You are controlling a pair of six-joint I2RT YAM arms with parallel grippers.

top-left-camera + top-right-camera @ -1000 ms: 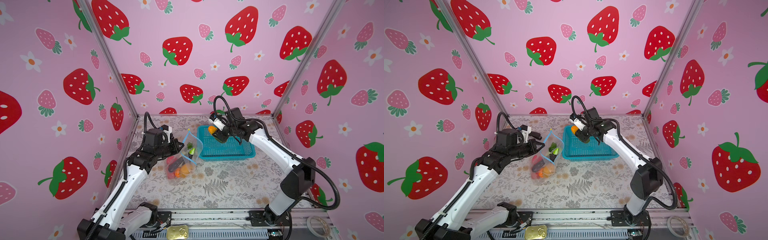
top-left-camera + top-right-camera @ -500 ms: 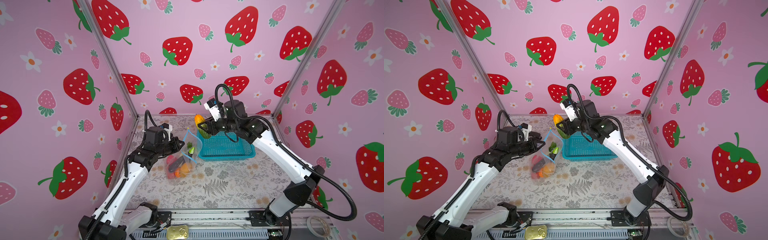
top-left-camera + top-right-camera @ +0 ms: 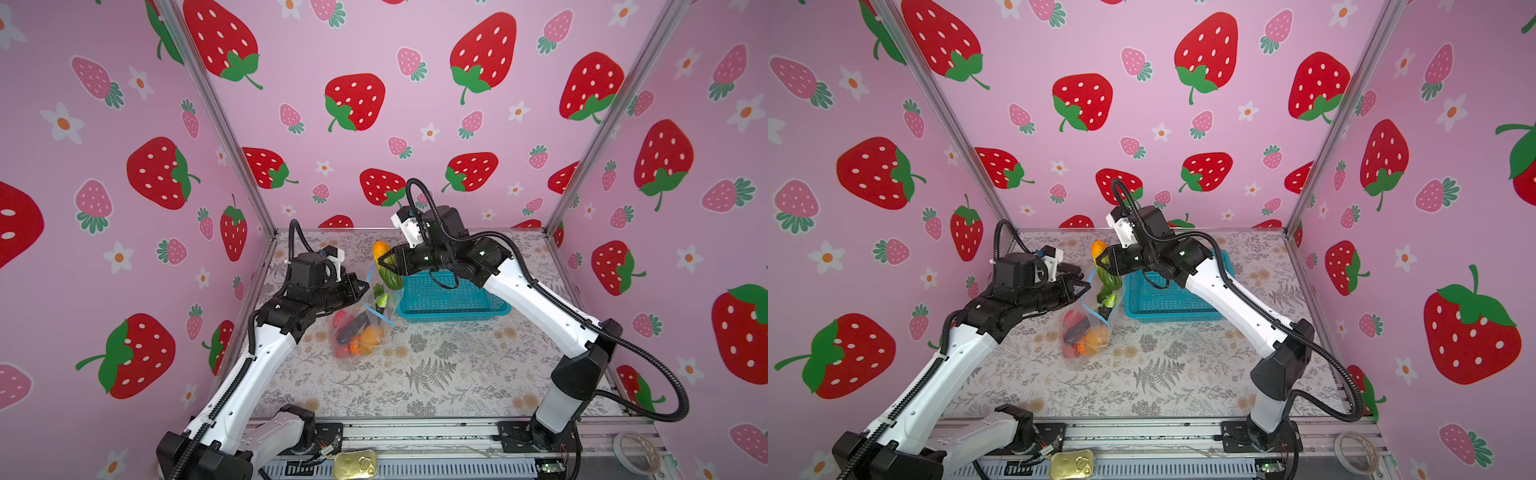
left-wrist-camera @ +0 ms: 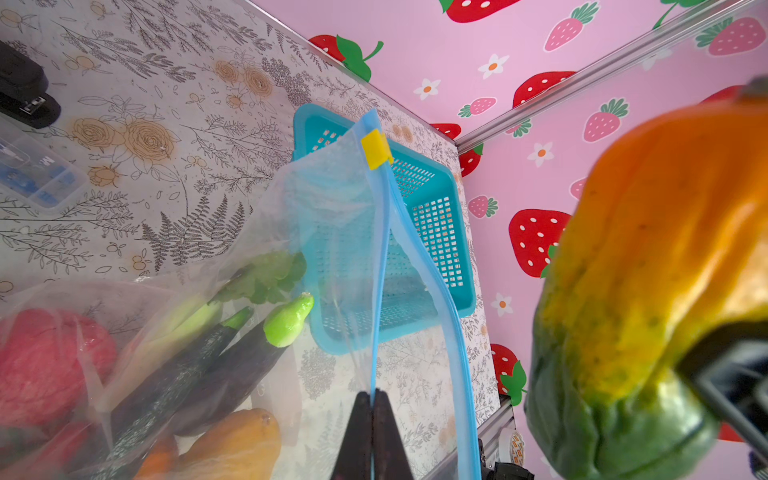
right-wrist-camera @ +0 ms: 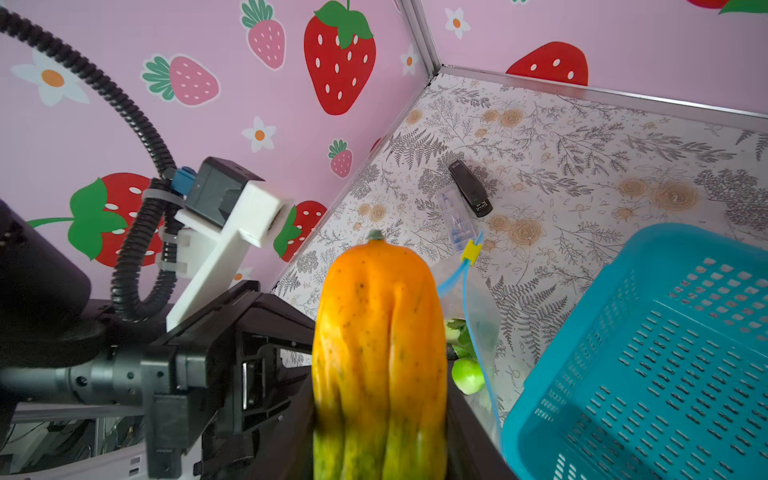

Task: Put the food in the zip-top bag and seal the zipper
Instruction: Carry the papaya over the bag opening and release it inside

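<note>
The zip-top bag [image 3: 360, 332] [image 3: 1086, 337] lies left of centre with the food in it: a dark eggplant [image 4: 187, 374], a red lump [image 4: 45, 365], and yellow-orange pieces [image 4: 237, 440]. My left gripper [image 3: 365, 285] [image 4: 372, 395] is shut on one lip of the light-blue zipper [image 4: 380, 291] and holds it up, so the mouth gapes. Its yellow slider [image 4: 376, 148] sits at the far end. My right gripper [image 3: 386, 264] [image 5: 378, 436] is shut on a green-orange papaya [image 3: 381, 252] [image 3: 1099, 249] [image 5: 378, 332], upright just above the bag's mouth.
A teal perforated basket [image 3: 453, 296] [image 3: 1167, 300] [image 5: 665, 353] stands right of the bag, touching it. A black stapler [image 5: 471, 189] and a clear small box [image 5: 457, 224] lie at the back. A tin [image 3: 355, 465] and a tape roll [image 3: 638, 453] rest on the front rail.
My right gripper has carried the papaya left from over the basket to above the bag's mouth. The left gripper has kept its hold on the zipper lip.
</note>
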